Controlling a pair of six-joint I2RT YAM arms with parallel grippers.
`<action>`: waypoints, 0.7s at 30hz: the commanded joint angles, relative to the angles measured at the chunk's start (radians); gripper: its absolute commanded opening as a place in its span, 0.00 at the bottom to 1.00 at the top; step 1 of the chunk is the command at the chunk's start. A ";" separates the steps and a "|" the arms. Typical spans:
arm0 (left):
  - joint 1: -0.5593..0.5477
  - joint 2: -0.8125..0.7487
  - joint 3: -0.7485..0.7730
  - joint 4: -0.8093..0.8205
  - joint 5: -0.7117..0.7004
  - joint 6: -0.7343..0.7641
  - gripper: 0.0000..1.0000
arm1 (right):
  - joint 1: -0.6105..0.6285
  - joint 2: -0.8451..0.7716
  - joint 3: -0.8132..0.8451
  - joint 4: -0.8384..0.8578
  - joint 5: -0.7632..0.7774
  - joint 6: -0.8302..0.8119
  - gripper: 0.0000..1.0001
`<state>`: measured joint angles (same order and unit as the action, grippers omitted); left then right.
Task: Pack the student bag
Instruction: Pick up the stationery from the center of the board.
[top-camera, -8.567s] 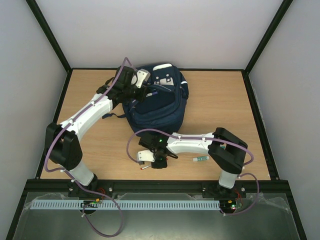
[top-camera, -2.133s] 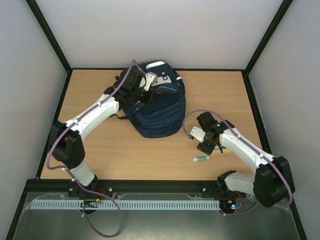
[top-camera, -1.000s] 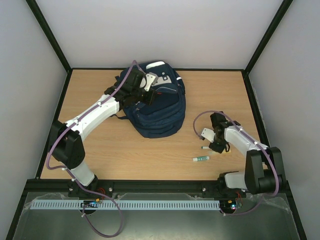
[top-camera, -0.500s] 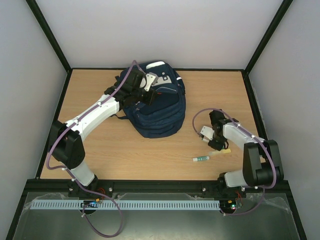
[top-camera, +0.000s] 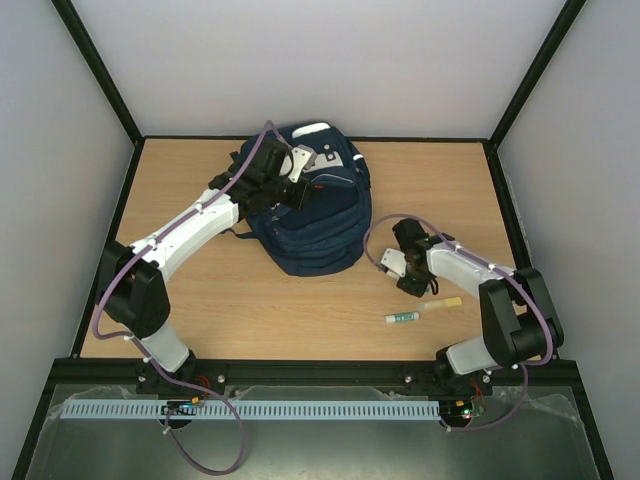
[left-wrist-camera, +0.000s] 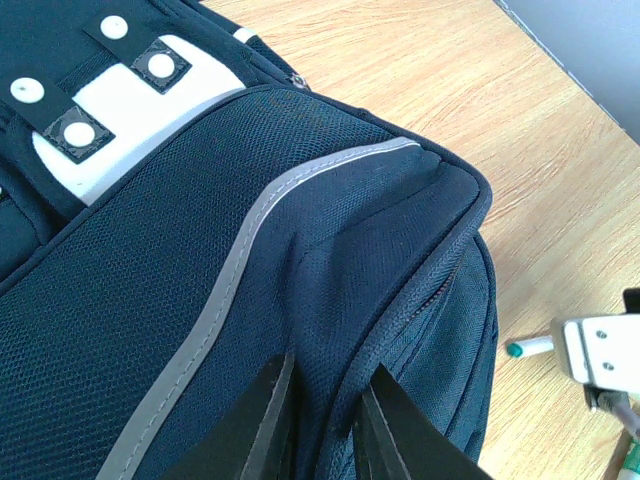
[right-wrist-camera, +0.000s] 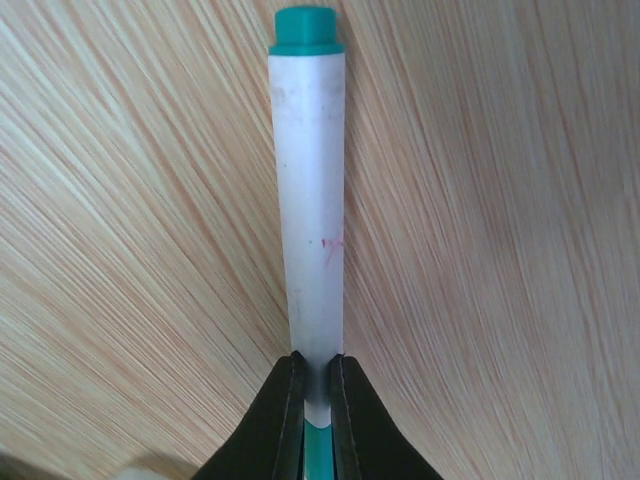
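Mesh student bag pinched by left hand (right hand: smooth white marker)

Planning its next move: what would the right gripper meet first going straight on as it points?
Likely the table, touched first by the teal-capped marker in the right gripper; only wood shows ahead, depth unclear.

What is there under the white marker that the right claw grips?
Only bare wooden table shows beneath the white marker, which the right claw pinches. The wood directly under its barrel is covered; whether they touch cannot be told.
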<state>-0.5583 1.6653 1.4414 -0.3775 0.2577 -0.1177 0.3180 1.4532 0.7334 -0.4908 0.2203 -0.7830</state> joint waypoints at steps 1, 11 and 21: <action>-0.016 -0.009 0.053 0.030 0.043 -0.007 0.16 | 0.097 0.070 -0.030 -0.041 -0.111 0.084 0.01; -0.017 -0.006 0.053 0.030 0.050 -0.010 0.16 | 0.250 0.098 -0.019 -0.018 -0.016 0.157 0.17; -0.017 -0.003 0.054 0.031 0.056 -0.011 0.16 | 0.250 0.070 -0.026 -0.033 -0.039 0.171 0.19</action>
<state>-0.5610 1.6699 1.4414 -0.3775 0.2626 -0.1184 0.5632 1.5013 0.7502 -0.4423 0.2546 -0.6342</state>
